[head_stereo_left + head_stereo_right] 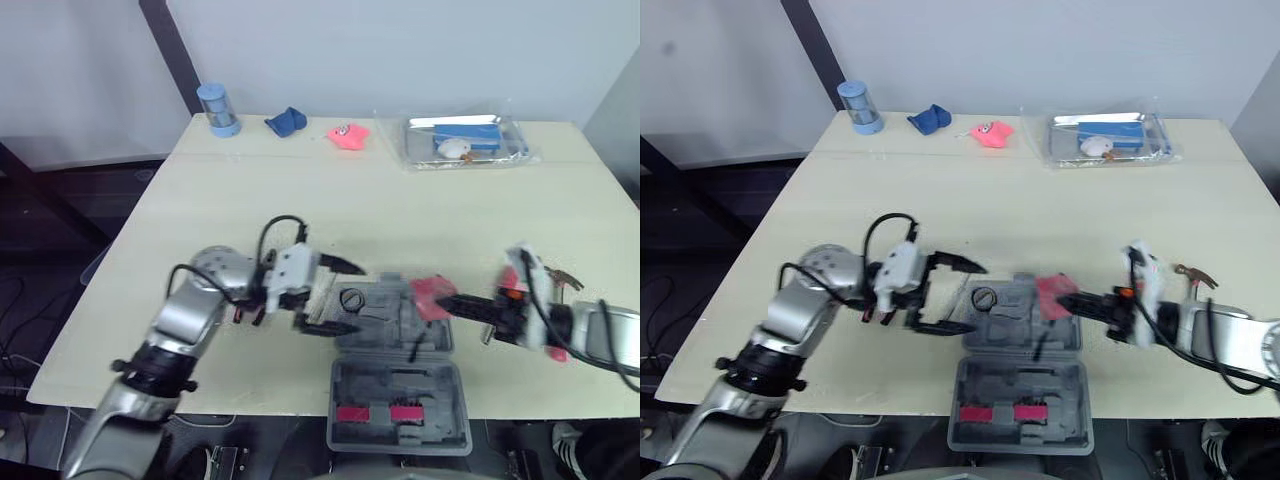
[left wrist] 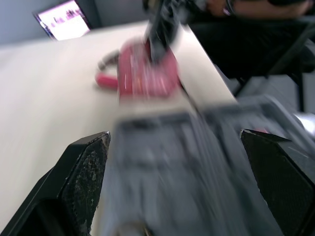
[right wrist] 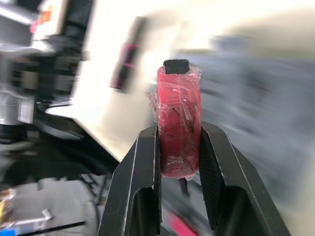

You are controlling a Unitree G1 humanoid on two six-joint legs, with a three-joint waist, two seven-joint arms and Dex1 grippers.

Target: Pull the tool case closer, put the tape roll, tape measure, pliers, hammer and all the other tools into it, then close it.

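Right wrist view: the red tape measure stands on edge, clamped between the 2 black fingers of the right claw. From the head camera, the tape measure hangs over the right side of the open grey tool case. I cannot tell whether it touches the case. The case lies at the near edge of the table, its near half carrying 2 pink strips. The left claw is spread wide at the case's left side, 1 finger toward the far corner and 1 toward the middle seam, holding nothing. Along the far edge of the table sit a blue cup, a blue cloth, a pink toy and a clear plastic tray.
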